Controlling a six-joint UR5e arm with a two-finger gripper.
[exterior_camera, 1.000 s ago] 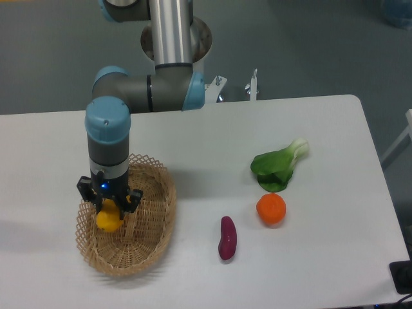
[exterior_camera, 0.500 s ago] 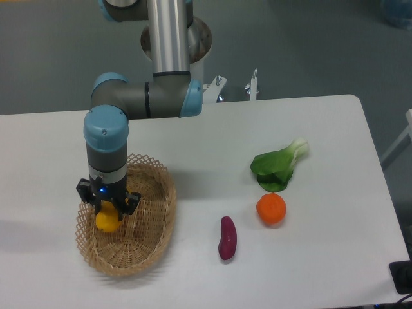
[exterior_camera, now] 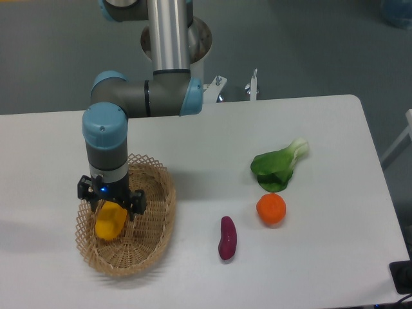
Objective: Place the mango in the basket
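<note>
Since the previous frames showed the mango pinched tight and mostly hidden under the gripper, the change is clear: the mango (exterior_camera: 111, 221) now shows more of its body, tilted and lying lower inside the basket (exterior_camera: 158, 212), and the gripper (exterior_camera: 110, 207) looks spread apart with its fingers either side of the fruit's top, so I read it as released. The arm itself has barely shifted, just a touch left. Judgement: placement is basically done, fruit is in the left part of the basket, what remains is a straight lift clear.

Largest to smallest for the rest: white table (exterior_camera: 212, 129), then the bok choy (exterior_camera: 277, 167) well to the right, the round orange (exterior_camera: 271, 208) just below it, and the purple sweet potato (exterior_camera: 228, 237) between basket and orange, 3 distractors, all well apart from the basket. None blocks a vertical retreat. Only risk: fingers snagging the lattice rim or dragging the mango up.
</note>
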